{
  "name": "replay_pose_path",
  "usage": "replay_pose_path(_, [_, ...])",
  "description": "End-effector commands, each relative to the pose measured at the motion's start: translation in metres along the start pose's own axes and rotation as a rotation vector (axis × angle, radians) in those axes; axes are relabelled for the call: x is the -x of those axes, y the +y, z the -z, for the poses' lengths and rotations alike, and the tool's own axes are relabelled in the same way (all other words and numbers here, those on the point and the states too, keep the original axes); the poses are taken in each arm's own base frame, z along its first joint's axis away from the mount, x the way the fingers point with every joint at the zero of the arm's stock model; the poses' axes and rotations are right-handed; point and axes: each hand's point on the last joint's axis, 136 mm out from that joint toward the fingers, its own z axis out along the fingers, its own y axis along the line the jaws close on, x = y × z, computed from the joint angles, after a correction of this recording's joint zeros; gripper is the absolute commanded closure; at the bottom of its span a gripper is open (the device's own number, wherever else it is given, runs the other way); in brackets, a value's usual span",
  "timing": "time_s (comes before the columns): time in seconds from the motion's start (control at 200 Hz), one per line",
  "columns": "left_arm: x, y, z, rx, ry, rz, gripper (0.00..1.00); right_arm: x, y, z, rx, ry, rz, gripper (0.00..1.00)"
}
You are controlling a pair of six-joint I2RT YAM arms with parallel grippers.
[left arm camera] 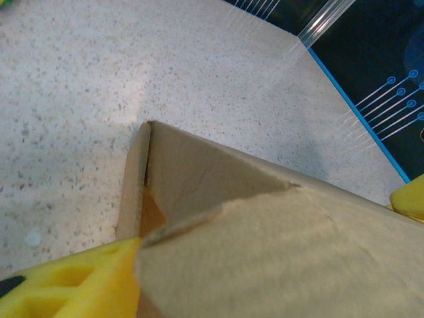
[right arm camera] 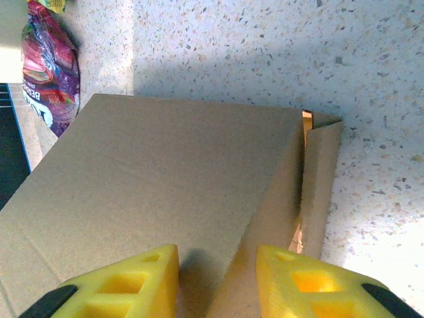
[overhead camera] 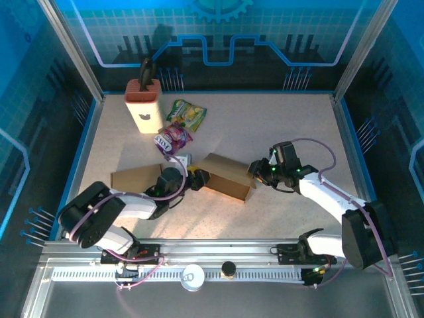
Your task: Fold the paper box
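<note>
The brown paper box (overhead camera: 225, 173) lies partly raised in the middle of the table. My left gripper (overhead camera: 196, 179) is at its left end. In the left wrist view a loose flap of the box (left arm camera: 278, 252) lies between its yellow fingers (left arm camera: 66, 285), which stand wide apart, so that gripper (left arm camera: 238, 245) is open. My right gripper (overhead camera: 255, 171) is at the box's right end. Its two yellow fingertips (right arm camera: 119, 285) straddle a folded edge of the box (right arm camera: 165, 172) and are closed on it.
A flat cardboard panel (overhead camera: 132, 177) lies by the left arm. A white and orange holder (overhead camera: 144, 103) stands at the back left. A green snack bag (overhead camera: 185, 114) and a purple one (overhead camera: 173, 138) lie beside it, close behind the box. Frame walls ring the table.
</note>
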Motion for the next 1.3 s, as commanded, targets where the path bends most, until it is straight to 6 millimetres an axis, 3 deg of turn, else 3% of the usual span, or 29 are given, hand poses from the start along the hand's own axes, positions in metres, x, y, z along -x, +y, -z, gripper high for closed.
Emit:
replay_pose_path(0.0, [-0.02,0.003,0.01,0.026,0.118,0.065,0.38,-0.002,-0.002,-0.001,-0.012,-0.01,0.021,0.65])
replay_pose_path(0.25, [-0.042,-0.008,0.035,0.0,0.267,0.194,0.38,-0.003,-0.003,-0.005,-0.022,-0.009,0.02,0.66])
replay_pose_path(0.39, [-0.044,-0.013,0.058,0.03,0.33,0.276,0.38,-0.003,-0.005,-0.003,-0.04,-0.018,0.034,0.66])
replay_pose_path(0.595, [-0.005,-0.017,0.103,0.128,0.274,0.26,0.33,-0.001,-0.007,-0.004,-0.057,-0.024,0.052,0.66])
replay_pose_path(0.71, [0.02,-0.021,0.112,0.161,0.259,0.244,0.27,0.0,-0.01,-0.005,-0.074,-0.021,0.064,0.66])
replay_pose_path(0.83, [0.04,-0.012,0.096,0.21,0.295,0.239,0.25,-0.001,-0.012,-0.004,-0.084,-0.022,0.075,0.66])
replay_pose_path(1.05, [0.082,0.009,0.036,0.247,0.332,0.182,0.25,0.0,-0.012,-0.002,-0.092,-0.026,0.089,0.66])
replay_pose_path(1.2, [0.067,0.014,-0.011,0.198,0.435,0.157,0.32,-0.001,-0.013,-0.004,-0.096,-0.018,0.093,0.65])
replay_pose_path(1.295, [0.052,0.013,-0.029,0.169,0.468,0.134,0.33,-0.001,-0.013,-0.003,-0.1,-0.016,0.101,0.63])
